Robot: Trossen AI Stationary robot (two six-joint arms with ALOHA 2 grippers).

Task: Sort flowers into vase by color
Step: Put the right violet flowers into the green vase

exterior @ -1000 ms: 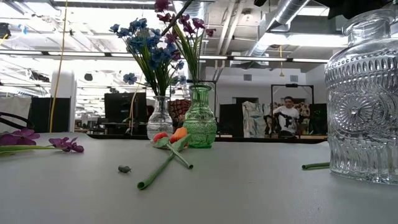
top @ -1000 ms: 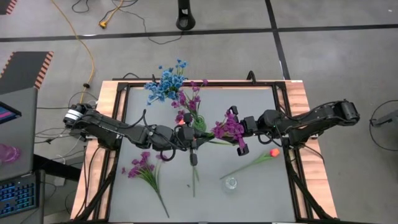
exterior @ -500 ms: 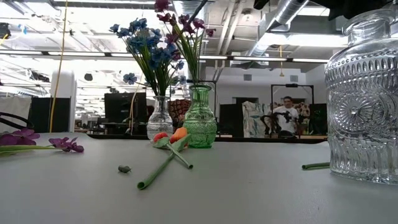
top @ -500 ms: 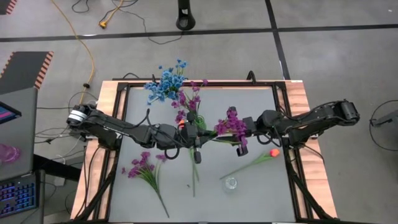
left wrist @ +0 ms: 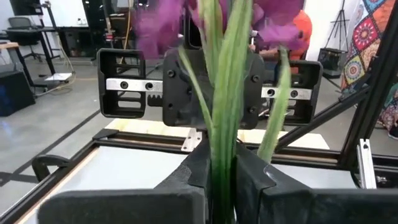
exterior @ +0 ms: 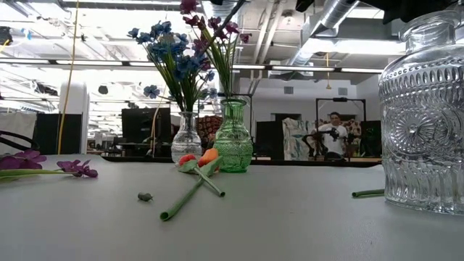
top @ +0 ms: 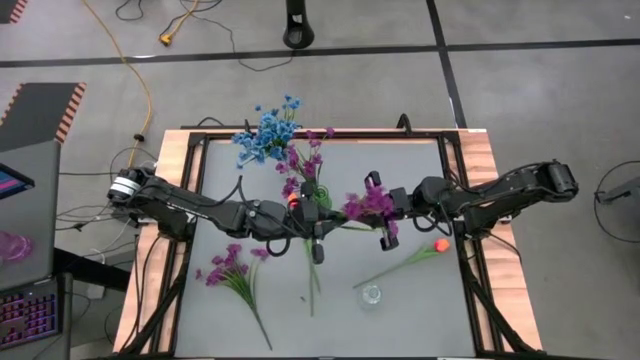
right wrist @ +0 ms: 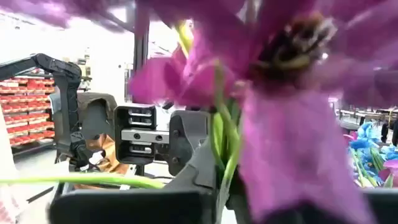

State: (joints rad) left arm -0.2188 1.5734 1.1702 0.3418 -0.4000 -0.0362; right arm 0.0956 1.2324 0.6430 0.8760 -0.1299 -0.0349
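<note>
A purple flower (top: 364, 204) hangs between my two grippers above the middle of the table. My left gripper (top: 322, 222) is shut on its green stem and my right gripper (top: 380, 212) is shut on it near the bloom. At the far side, blue flowers (top: 264, 133) stand in a clear vase (exterior: 186, 138) and purple ones (top: 303, 162) in a green vase (exterior: 233, 138). One orange tulip (top: 438, 245) lies on the table at the right. Two more tulips lie in front of the green vase. More purple flowers (top: 230, 268) lie at the near left. My left gripper pinches the flower's green stem (left wrist: 222, 158) between its two fingers, coming level from the table's left. The stem and its leaves run on past the fingertips toward the other gripper, clear of the table. My right gripper pinches the stem just under the purple bloom (right wrist: 219, 152) between its two fingers, coming level from the table's right and facing the left gripper. The bloom (right wrist: 292, 74) spreads right in front of the fingers, clear of the table.
A large empty cut-glass vase (exterior: 426, 109) stands near the front edge, right of centre (top: 371, 294). A small grey scrap (exterior: 145, 196) lies on the table near the front. People move about in the room beyond the table's far edge.
My left gripper has edged a little toward the table's right and far side with the stem. The purple bloom has shifted slightly toward the left between the two grippers. The flowers on the table and in the vases have stayed put.
</note>
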